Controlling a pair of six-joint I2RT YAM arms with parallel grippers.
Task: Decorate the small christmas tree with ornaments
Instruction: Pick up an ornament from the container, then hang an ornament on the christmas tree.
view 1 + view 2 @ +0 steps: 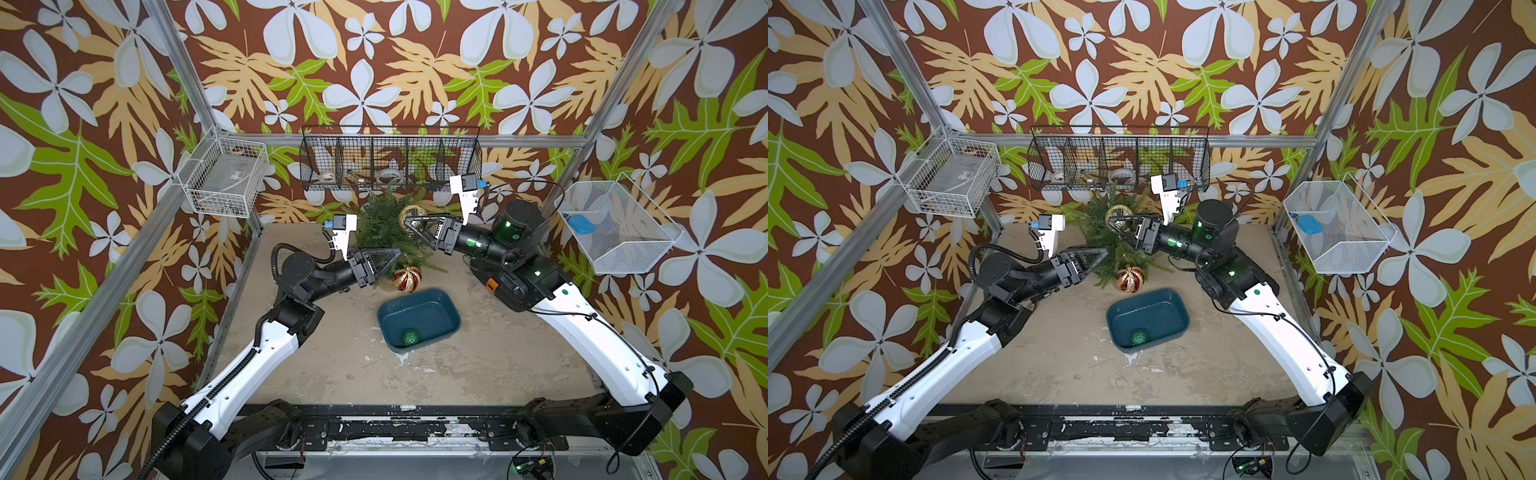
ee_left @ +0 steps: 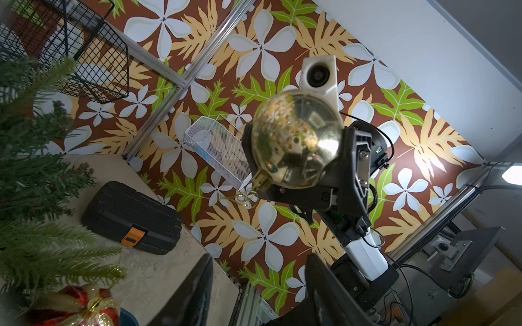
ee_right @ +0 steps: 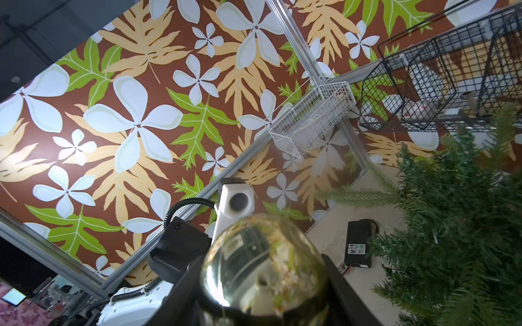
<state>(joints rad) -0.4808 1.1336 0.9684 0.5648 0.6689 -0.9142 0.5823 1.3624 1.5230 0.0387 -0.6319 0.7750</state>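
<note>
The small christmas tree [image 1: 384, 226] [image 1: 1100, 235] stands at the back of the table, dark green and bushy. My right gripper [image 1: 410, 221] [image 3: 262, 285] is shut on the shiny gold ornament [image 1: 411, 214] [image 2: 296, 138] [image 3: 262, 262], held high against the tree's right side. Its cap and thread loop [image 2: 248, 197] point toward the tree. My left gripper [image 1: 391, 258] [image 2: 260, 285] is open and empty, at the tree's lower left. The striped red and gold ornament [image 1: 407, 279] [image 2: 76, 307] hangs low at the tree's front. The glittery green ornament [image 1: 411, 336] [image 1: 1139, 337] lies in the blue tub [image 1: 442, 309].
A black wire basket [image 1: 390, 160] hangs on the back wall just above the tree. White wire baskets hang at the left [image 1: 224, 178] and right [image 1: 615, 226]. A black case with an orange latch [image 2: 132, 217] lies under the right arm. A black power brick [image 3: 358, 248] lies to the left of the tree.
</note>
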